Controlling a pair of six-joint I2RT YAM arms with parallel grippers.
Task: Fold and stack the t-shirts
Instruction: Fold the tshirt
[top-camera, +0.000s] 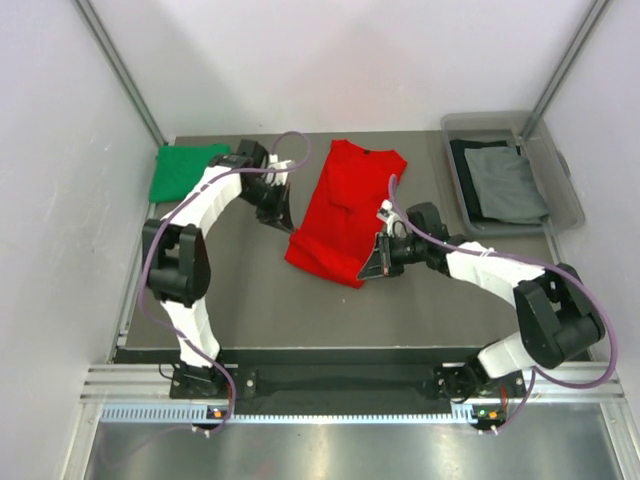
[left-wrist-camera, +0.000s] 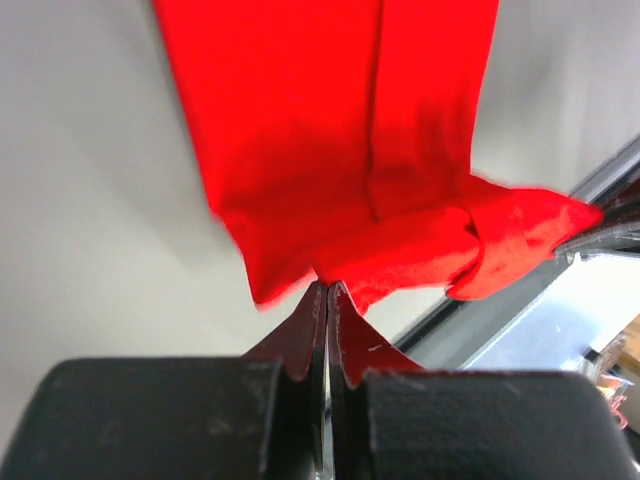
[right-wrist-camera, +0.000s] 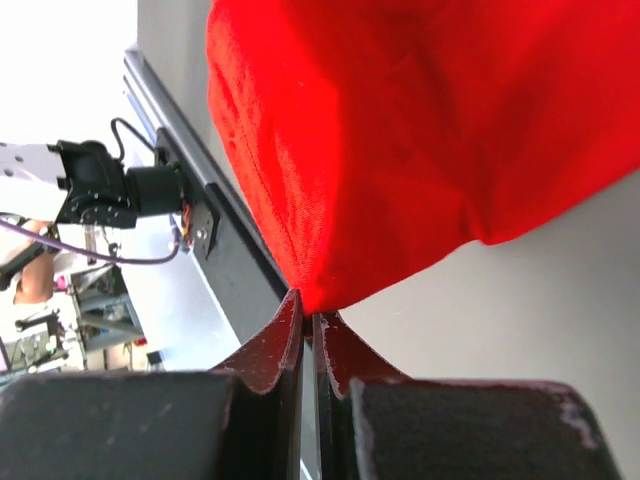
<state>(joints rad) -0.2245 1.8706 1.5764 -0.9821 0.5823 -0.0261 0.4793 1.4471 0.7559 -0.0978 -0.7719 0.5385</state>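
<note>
Covering the middle of the dark desk (top-camera: 430, 300), the red shirt (top-camera: 345, 200) lies with its collar away from the arms. A clear bin (top-camera: 572, 195) at the far right holds a grey shirt (top-camera: 508, 182) over a dark shirt (top-camera: 466, 175). A folded green shirt (top-camera: 182, 170) sits at the far left. The left jaws pinch the red shirt's left edge and the right jaws pinch its near right corner.

White/blk arms (top-camera: 210, 195), purple cables (top-camera: 146, 275)
</note>
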